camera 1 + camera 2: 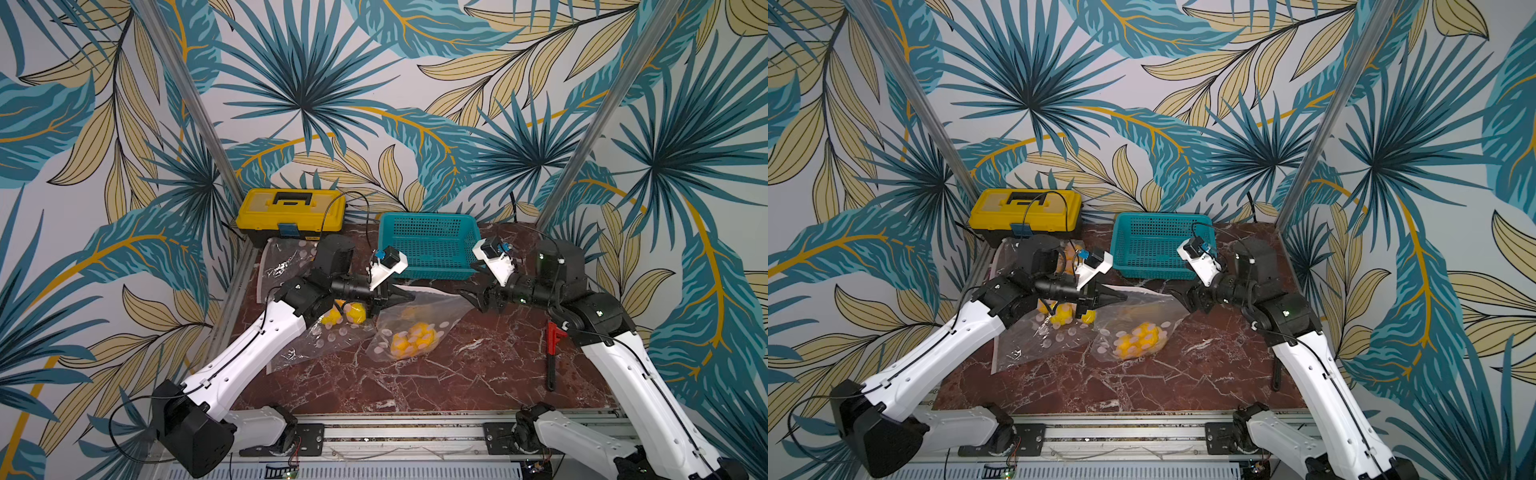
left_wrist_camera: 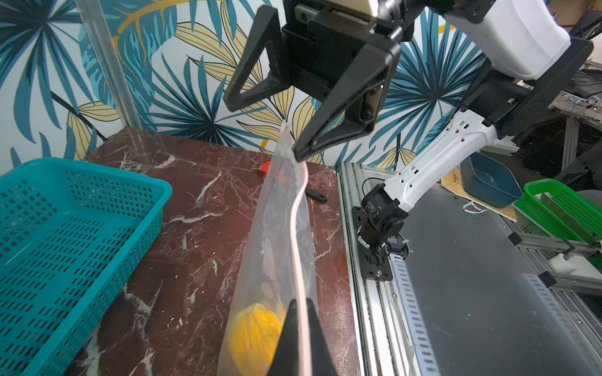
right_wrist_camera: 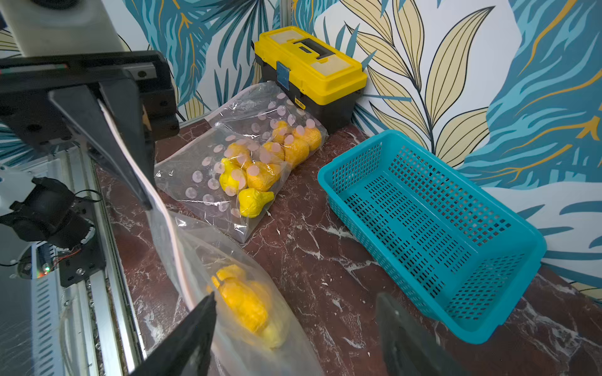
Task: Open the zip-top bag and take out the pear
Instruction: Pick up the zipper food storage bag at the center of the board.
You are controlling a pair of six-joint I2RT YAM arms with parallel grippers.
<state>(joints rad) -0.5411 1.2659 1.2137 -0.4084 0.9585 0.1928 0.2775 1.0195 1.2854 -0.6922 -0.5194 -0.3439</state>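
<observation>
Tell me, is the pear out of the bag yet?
Not yet. Done: the left gripper is pinching one end of the zip on the zip-top bag. In hand: the right gripper hangs open at the other end, holding nothing. Left: the zip looks shut and the pear sits inside.

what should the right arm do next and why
Probably close the right gripper on the zip strip: its jaws stand open at the strip's far end, the left gripper is shut on the other end, and the pear is inside the bag.
</observation>
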